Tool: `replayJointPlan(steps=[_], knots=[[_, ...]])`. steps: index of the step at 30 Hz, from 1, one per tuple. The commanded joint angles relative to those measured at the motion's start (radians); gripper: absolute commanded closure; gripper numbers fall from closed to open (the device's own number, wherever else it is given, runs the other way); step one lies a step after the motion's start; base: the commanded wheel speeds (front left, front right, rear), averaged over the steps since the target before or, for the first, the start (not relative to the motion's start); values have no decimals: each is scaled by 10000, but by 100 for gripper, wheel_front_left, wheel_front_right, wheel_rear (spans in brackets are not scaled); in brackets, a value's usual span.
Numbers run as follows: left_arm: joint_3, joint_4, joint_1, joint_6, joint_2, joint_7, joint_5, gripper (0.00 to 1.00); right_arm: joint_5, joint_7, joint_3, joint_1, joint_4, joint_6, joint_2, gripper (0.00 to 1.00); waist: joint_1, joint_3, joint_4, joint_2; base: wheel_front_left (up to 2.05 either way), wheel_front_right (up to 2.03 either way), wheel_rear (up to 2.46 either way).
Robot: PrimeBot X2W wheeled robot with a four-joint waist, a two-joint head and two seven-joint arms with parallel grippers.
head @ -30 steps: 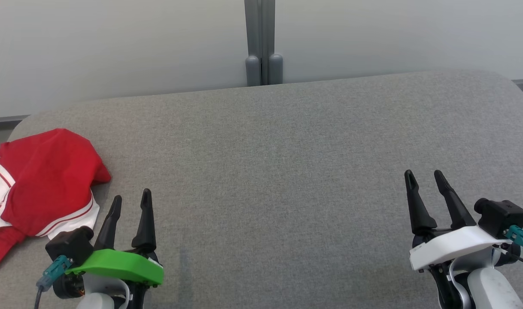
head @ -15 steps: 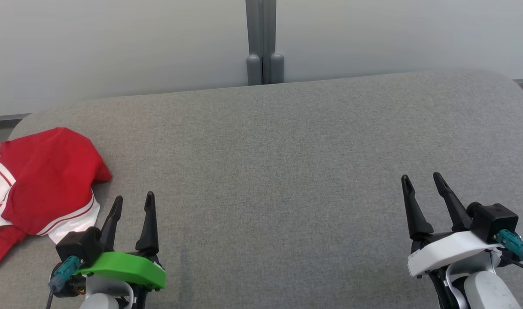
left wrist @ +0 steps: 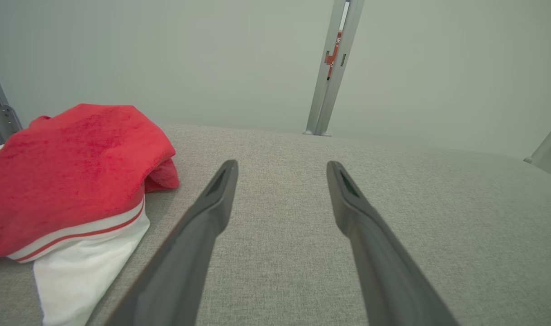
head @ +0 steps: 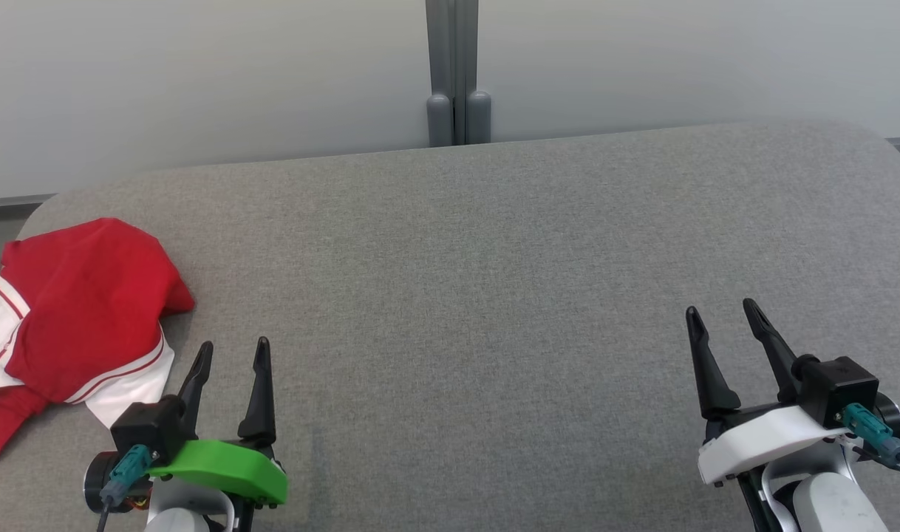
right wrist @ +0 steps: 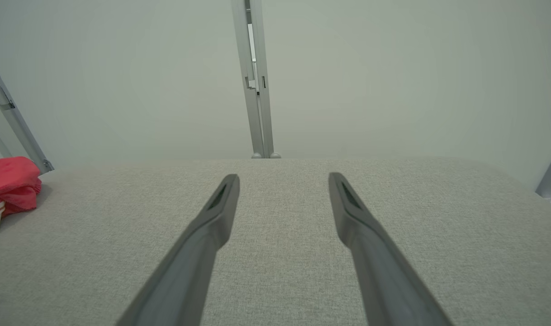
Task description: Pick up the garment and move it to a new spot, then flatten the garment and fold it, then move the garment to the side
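- At the bottom left of the head view, the left gripper (head: 233,343) sits under a green cover, its two dark fingers spread wide with nothing between them
- At the bottom right, the right gripper (head: 720,307) sits under a white cover, its jaws equally wide apart and empty
- Both point up the frame over a grey woven surface (head: 457,295) that spans almost the whole width and has rounded far corners
- The garment (head: 88,310), red with white panels and thin red stripes, lies in a crumpled heap on the surface at the left edge of the frame, at mid-height; it is up and left of the left gripper, near it but apart, and partly cut off by the frame edge
- Past the far edge of the surface, a pale wall (head: 199,74) fills the top of the frame
- A grey post (head: 454,66) stands at top centre, with two rounded feet at the surface's far edge
- In the left wrist view, an orange label (left wrist: 335,50) shows on that post, upper middle
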Motion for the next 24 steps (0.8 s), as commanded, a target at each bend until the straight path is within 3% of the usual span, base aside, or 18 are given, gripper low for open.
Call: replayJointPlan(steps=[1,12,24], knots=[[27,26,-171,16,12,-95,210,0,-225,-88,-36,122,-81,0,10,0,0,0,6,-1,0,0,0],[-23,204,-186,19,-49,-299,728,0,-693,-217,-156,254,-98,1,138,0,0,7,35,-1,0,0,0],[99,296,-181,17,-91,-256,540,0,-277,-250,-286,288,14,1,256,0,0,5,31,-1,0,0,0]])
